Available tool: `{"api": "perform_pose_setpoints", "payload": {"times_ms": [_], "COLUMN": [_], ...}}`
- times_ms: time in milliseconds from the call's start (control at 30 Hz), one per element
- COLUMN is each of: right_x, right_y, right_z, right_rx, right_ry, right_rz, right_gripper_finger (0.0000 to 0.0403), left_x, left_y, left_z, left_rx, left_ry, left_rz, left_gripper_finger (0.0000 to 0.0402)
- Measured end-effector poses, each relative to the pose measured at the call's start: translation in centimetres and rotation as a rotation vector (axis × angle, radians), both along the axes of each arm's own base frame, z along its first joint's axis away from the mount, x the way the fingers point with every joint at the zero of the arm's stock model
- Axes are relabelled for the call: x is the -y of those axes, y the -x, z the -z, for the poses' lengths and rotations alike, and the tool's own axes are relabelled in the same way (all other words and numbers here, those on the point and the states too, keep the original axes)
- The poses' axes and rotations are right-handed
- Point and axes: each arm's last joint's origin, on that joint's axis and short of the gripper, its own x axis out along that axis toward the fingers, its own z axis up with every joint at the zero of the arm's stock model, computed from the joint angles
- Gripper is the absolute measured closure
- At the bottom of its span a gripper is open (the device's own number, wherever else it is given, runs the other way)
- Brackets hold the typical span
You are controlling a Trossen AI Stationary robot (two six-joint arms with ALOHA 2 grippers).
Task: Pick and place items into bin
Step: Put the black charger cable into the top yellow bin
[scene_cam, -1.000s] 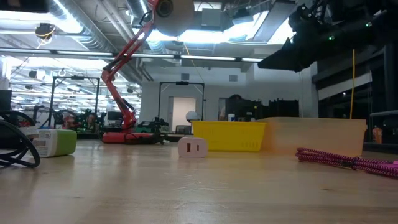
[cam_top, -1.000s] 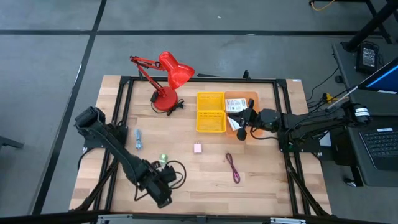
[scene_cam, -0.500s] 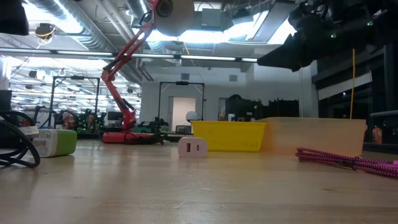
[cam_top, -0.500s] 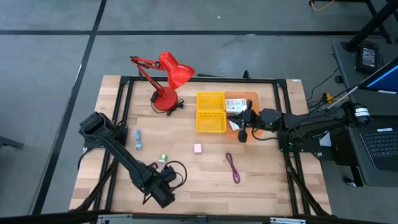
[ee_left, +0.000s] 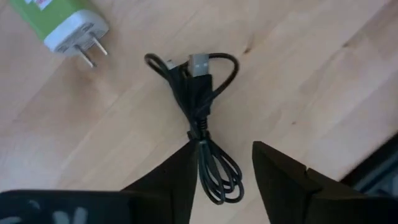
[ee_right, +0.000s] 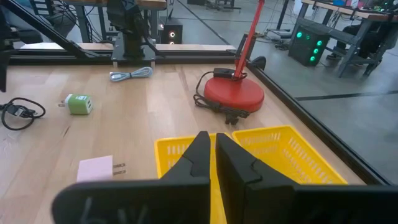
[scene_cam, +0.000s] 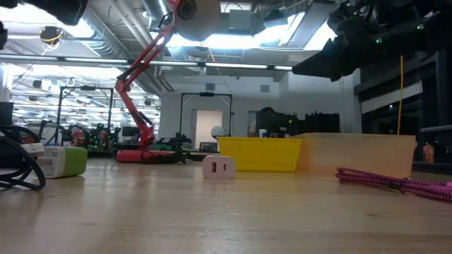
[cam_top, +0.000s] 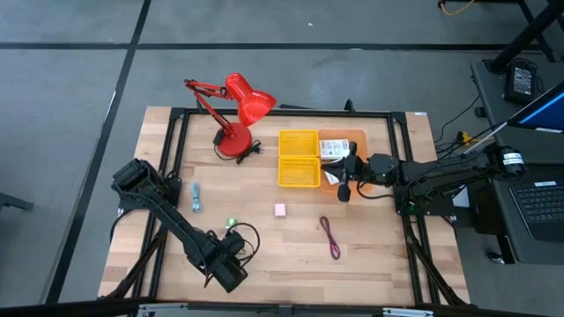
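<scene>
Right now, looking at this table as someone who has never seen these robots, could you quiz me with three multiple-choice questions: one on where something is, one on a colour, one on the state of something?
1. Where does the black cord lie?
A. inside a yellow basket
B. on the wooden table, just ahead of the left gripper
C. draped over the lamp

2. What colour is the desk lamp?
A. red
B. blue
C. white

3. How do the right gripper's jaws stand?
A. wide apart
B. shut, with nothing between them
C. clamped on the pink plug

Answers:
1 B, the left wrist view shows the cord on bare wood, running down between the open jaws.
2 A, its base, arm and shade are red in the high view.
3 B, the right wrist view shows the two fingers pressed together above the yellow baskets.
</scene>
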Motion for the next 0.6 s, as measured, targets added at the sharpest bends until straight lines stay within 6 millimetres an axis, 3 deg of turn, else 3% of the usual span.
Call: {"api": "perform_pose_setpoints", "payload": {"times_ms": [600], "right_x": [0.0], "right_y": [0.0], "right_z": [0.0], "right_rx": [-0.002], "right_ry": [0.001], "right_rz": [0.001], "right_gripper_finger": [0.0393], "left_x": [0.0], "left_y": [0.9], "left_z": [3.4], "left_rx": [0.070], "left_ry": [0.019], "left_rz": [-0.003], "left_gripper_finger": [0.0238]}}
